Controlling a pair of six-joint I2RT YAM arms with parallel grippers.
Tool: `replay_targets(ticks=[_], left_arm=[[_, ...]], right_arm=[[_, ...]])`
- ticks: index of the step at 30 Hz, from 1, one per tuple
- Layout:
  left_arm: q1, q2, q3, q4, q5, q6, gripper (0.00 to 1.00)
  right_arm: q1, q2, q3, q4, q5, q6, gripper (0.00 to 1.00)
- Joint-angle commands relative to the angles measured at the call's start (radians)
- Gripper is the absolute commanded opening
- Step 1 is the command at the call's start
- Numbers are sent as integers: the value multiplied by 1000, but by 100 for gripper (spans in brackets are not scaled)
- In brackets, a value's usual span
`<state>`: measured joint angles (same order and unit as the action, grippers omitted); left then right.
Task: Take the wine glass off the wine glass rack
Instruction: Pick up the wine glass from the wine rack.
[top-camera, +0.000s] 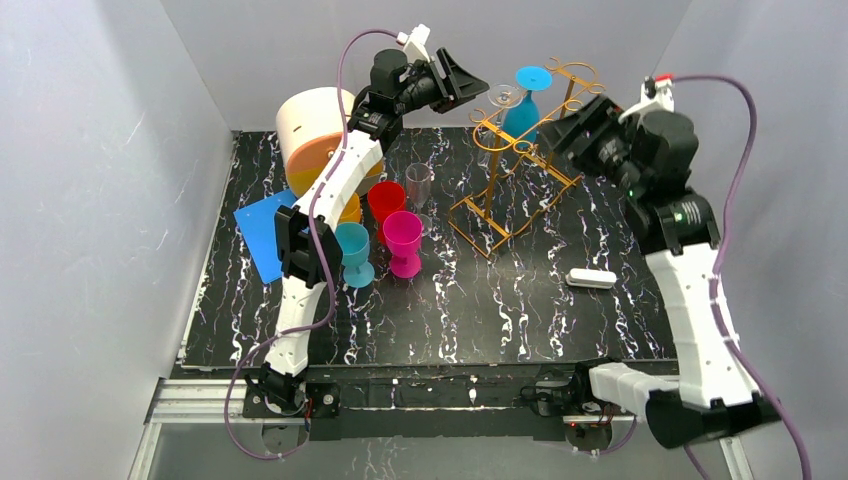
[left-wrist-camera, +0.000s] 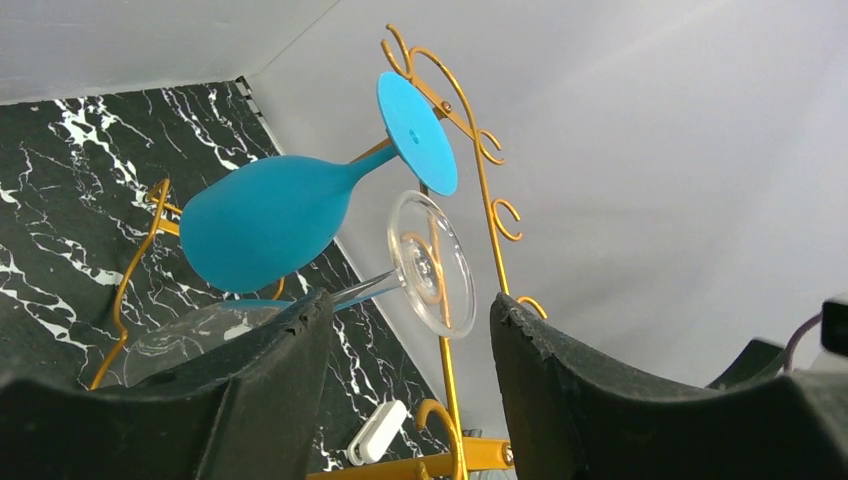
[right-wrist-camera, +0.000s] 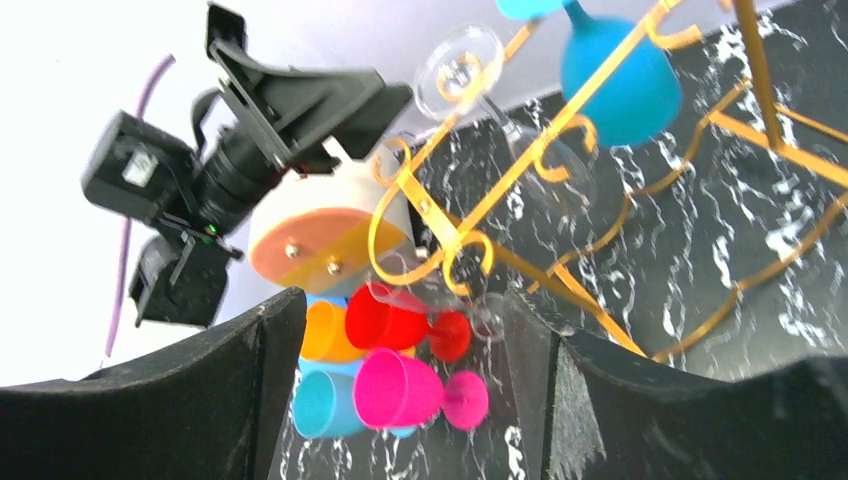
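Here, clear wine glass (left-wrist-camera: 432, 262) hanging, left hand (left-wrist-camera: 408, 308) beside.

One wire rack (top-camera: 512, 172), two hanging glasses (top-camera: 520, 118) (top-camera: 503, 96), one standing glass (top-camera: 419, 185), four coloured cups (top-camera: 386, 200) (top-camera: 403, 236) (top-camera: 352, 246) (top-camera: 350, 208), one white box (top-camera: 590, 278), one blue sheet (top-camera: 262, 236), one round drum (top-camera: 315, 135), two arms (top-camera: 338, 180) (top-camera: 692, 290)

Black surface (top-camera: 520, 310) with white marble veining. Golden-orange wire rack (top-camera: 515, 170) holds a blue glass (top-camera: 520, 115) and a clear glass (top-camera: 503, 96). Left: red cup (top-camera: 386, 200), pink cup (top-camera: 403, 235), teal cup (top-camera: 352, 245), blue sheet (top-camera: 262, 230).
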<state>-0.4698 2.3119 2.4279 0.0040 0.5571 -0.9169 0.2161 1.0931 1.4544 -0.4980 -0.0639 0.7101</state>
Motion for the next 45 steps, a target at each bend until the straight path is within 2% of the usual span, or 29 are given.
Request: replay_targets(ticks=[1,6,9,13,17,23,28,37,40,45], left_arm=[[-5,-36,18,32,28,3,55],[-9,-55,-13,22,27,17,53],[-10,-72,-35,20,34,26,52],[-11,-91,-54,14,54,35,46],[-13,-135,-112,9,48,55,44],[-13,-194,-169,3,38,91,41],[-13,-200,-156,-11,61,103,41],[-13,-225,-174,-122,150,215,35],[-13,-229,-189,-152,170,244,34],[-15,-233,-203,-153,178,248,26]], right_arm=[[-4,167,175,16,-39,-44,78],[-3,338,318,64,-37,-48,70],[-3,436,414,69,-29,-69,70],[-3,557,574,15,-11,-99,69],[-3,653,666,-30,-4,-105,66],[-3,735,733,-71,-40,-105,62],[-2,767,759,-91,-92,-111,53],[-2,764,741,-108,-101,-120,55],[-1,765,740,-121,-95,-120,59],[-2,764,738,-129,-79,-111,58]])
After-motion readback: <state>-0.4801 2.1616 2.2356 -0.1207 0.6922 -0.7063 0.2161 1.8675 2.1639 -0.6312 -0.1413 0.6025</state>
